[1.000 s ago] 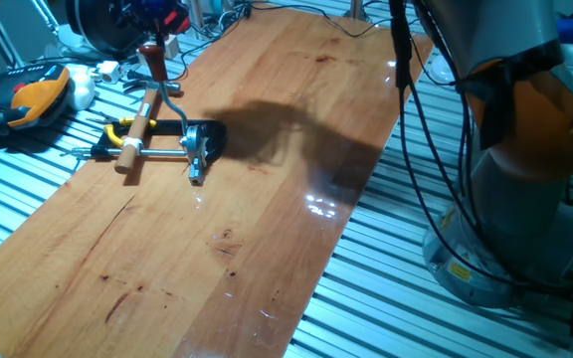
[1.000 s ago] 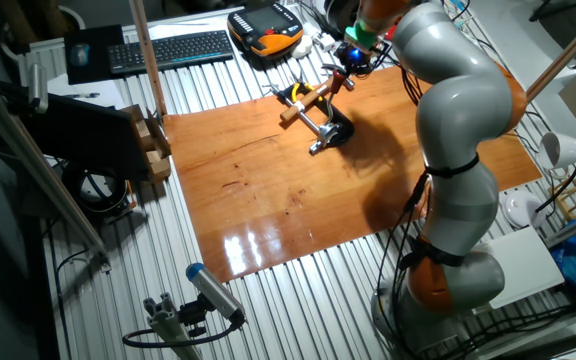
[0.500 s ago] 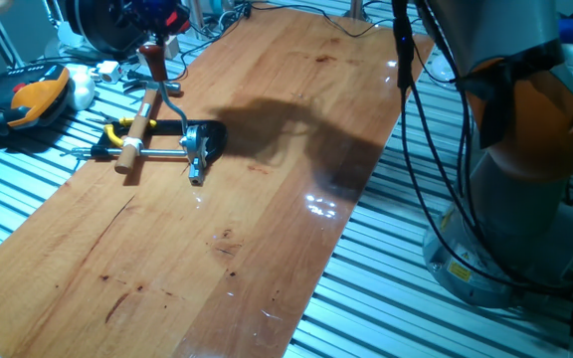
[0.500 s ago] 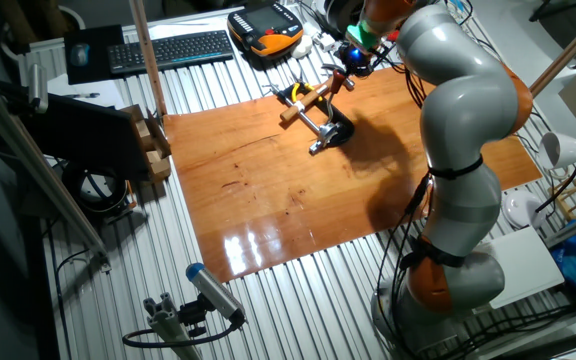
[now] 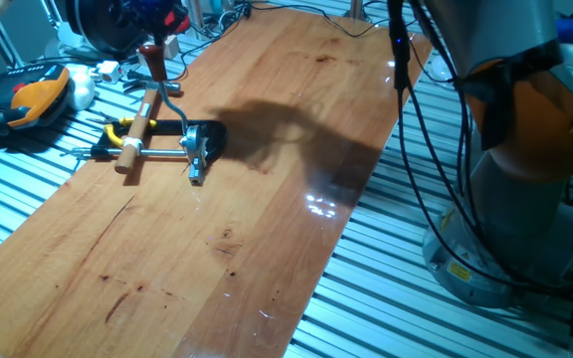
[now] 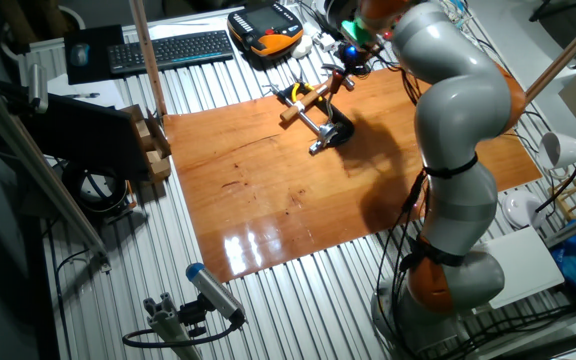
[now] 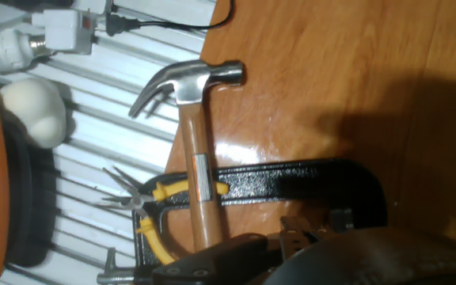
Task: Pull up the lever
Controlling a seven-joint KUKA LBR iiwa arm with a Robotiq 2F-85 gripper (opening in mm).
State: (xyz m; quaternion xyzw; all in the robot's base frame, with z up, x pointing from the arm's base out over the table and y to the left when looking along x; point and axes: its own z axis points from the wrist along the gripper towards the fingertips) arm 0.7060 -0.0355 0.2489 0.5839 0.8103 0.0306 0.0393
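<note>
While the lever (image 5: 150,58) stands up reddish-brown near the desk's (image 5: 267,199) far left corner, the tool (image 5: 150,22) hangs directly over its top end, seemingly touching it, though I cannot tell whether the fingers are spread or pinching. Below the lever lie the black clamp (image 5: 203,139) and a wooden-handled hammer (image 7: 196,150) over yellow-gripped pliers (image 7: 153,214).

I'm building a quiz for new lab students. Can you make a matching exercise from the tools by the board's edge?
Things:
1. hammer
2. pliers
3. clamp
4. ball

Descriptions:
a. black frame
b. yellow grips
c. wooden handle
d. white, on the metal slats

Pairs: 1-c, 2-b, 3-a, 4-d
</note>
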